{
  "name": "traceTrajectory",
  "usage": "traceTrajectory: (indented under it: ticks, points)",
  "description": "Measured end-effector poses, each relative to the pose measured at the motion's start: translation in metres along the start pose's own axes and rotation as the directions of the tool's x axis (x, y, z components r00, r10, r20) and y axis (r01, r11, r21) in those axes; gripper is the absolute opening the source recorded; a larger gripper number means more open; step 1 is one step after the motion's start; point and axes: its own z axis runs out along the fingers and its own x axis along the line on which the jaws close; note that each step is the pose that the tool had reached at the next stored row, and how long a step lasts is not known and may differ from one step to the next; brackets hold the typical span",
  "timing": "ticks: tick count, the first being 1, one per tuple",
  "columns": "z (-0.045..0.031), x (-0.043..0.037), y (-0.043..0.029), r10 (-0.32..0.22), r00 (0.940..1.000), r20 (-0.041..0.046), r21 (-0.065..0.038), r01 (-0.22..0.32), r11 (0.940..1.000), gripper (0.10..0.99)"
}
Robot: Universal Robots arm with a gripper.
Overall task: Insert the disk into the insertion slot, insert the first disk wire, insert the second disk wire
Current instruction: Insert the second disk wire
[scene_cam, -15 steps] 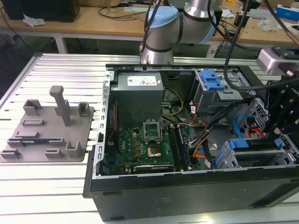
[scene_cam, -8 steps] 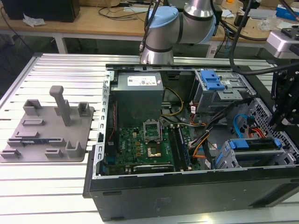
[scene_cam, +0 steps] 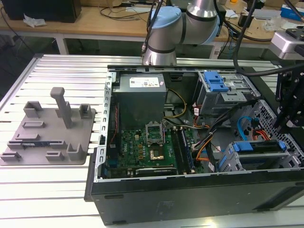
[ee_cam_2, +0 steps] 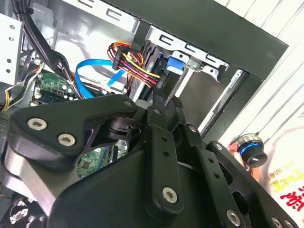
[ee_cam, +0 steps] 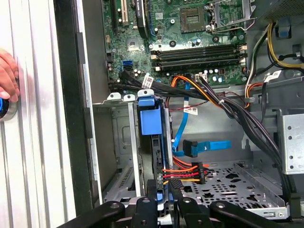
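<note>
From where I stand, the big grey arm (scene_cam: 166, 28) reaches over the open computer box (scene_cam: 190, 199) and comes down at the exterior view's right. The disk (scene_cam: 259, 146), in its blue frame, sits in the insertion slot (scene_cam: 232, 160), close to the near wall of the box on that same side. In the second wrist view the black gripper (ee_cam_2: 165, 100) points into that corner. Its tip is well above the black plug of the first disk wire (ee_cam_2: 140, 66), which is what I take the bunch of red, yellow and orange wires to be. The pincer is partly apart, not clamped on the plug. In the first wrist view the gripper faces the end of the disk. The flat blue wire, likely the second disk wire (ee_cam: 211, 145), lies loose beside the disk and does not touch it. A person's hand (ee_cam: 6, 76) rests on a round button (ee_cam: 5, 108) outside the box. To do this bit well, I think the plug must line up straight with the end of the disk and go in gently, so nothing bends and no other wire gets pinched.
</note>
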Motion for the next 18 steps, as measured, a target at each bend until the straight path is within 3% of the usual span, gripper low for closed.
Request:
traceTrajectory:
  ticks: [8,10,11,13,15,18]
  points:
    - [-0.0007,-0.0008,0.0001,0.000,1.0000,-0.0006,0.000,0.000,1.0000,0.243]
    - [-0.0047,-0.0230,0.0011,-0.001,0.9999,-0.0108,-0.003,0.001,1.0000,0.243]
    - [-0.0053,-0.0280,0.0014,-0.001,0.9999,-0.0129,-0.003,0.001,1.0000,0.243]
    - [-0.0056,-0.0303,0.0016,-0.001,0.9999,-0.0133,-0.003,0.001,1.0000,0.255]
    - [-0.0059,-0.0307,0.0015,-0.001,0.9999,-0.0138,-0.003,0.001,1.0000,0.380]
    - [-0.0059,-0.0307,0.0015,-0.001,0.9999,-0.0136,-0.003,0.001,1.0000,0.380]
